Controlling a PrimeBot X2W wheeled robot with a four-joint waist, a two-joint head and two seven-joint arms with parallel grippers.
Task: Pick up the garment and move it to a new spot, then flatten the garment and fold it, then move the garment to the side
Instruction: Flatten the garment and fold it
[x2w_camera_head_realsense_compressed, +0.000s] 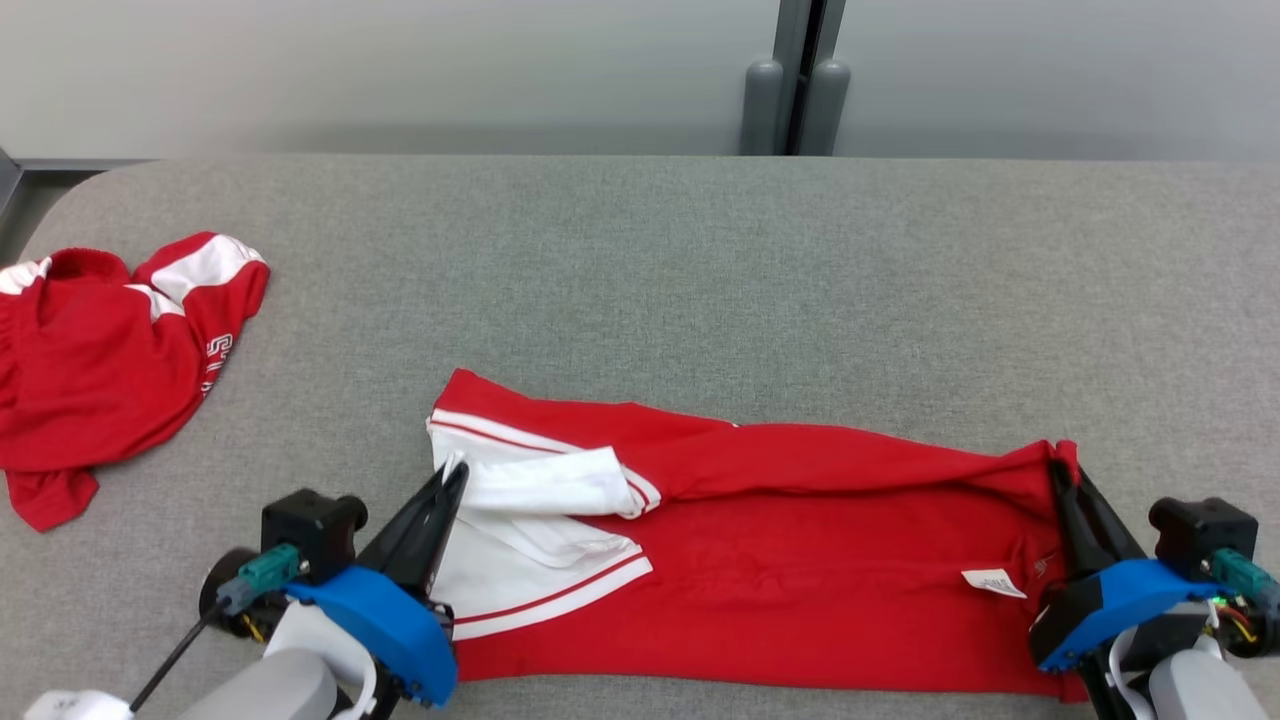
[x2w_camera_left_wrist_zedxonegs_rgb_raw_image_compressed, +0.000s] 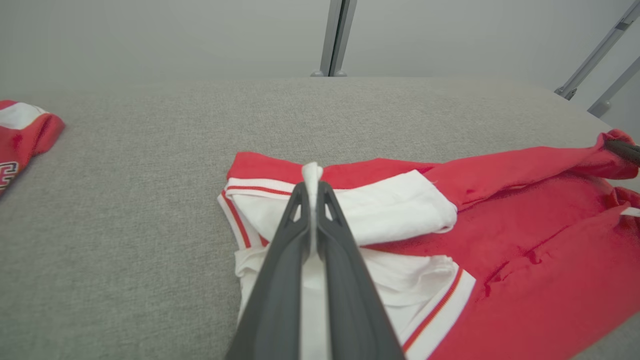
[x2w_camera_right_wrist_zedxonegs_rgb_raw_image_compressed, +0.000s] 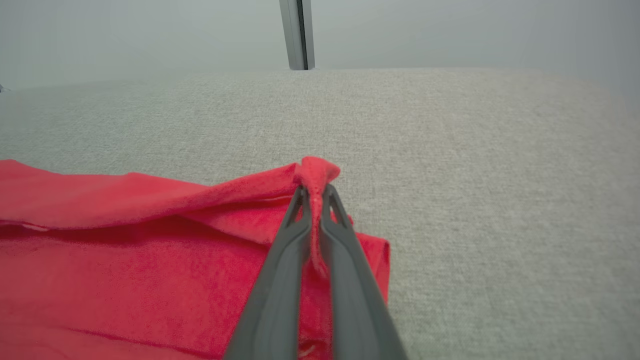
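Note:
The garment (x2w_camera_head_realsense_compressed: 780, 520) is red with white, red-striped cuffs, spread lengthwise across the near part of the grey table. My left gripper (x2w_camera_head_realsense_compressed: 455, 470) is shut on a pinch of its white fabric at the left end; in the left wrist view that white fold (x2w_camera_left_wrist_zedxonegs_rgb_raw_image_compressed: 312, 172) pokes out above the tips of my left gripper (x2w_camera_left_wrist_zedxonegs_rgb_raw_image_compressed: 312, 187). At the garment's right end my right gripper (x2w_camera_head_realsense_compressed: 1062, 462) is shut on a red corner. The right wrist view shows the red fabric (x2w_camera_right_wrist_zedxonegs_rgb_raw_image_compressed: 100, 250) bunched between the tips of my right gripper (x2w_camera_right_wrist_zedxonegs_rgb_raw_image_compressed: 315, 192).
A second red and white garment (x2w_camera_head_realsense_compressed: 100, 360) lies crumpled at the table's left edge. The grey padded table (x2w_camera_head_realsense_compressed: 700, 260) stretches wide behind the spread garment. A grey post (x2w_camera_head_realsense_compressed: 800, 90) stands beyond the far edge.

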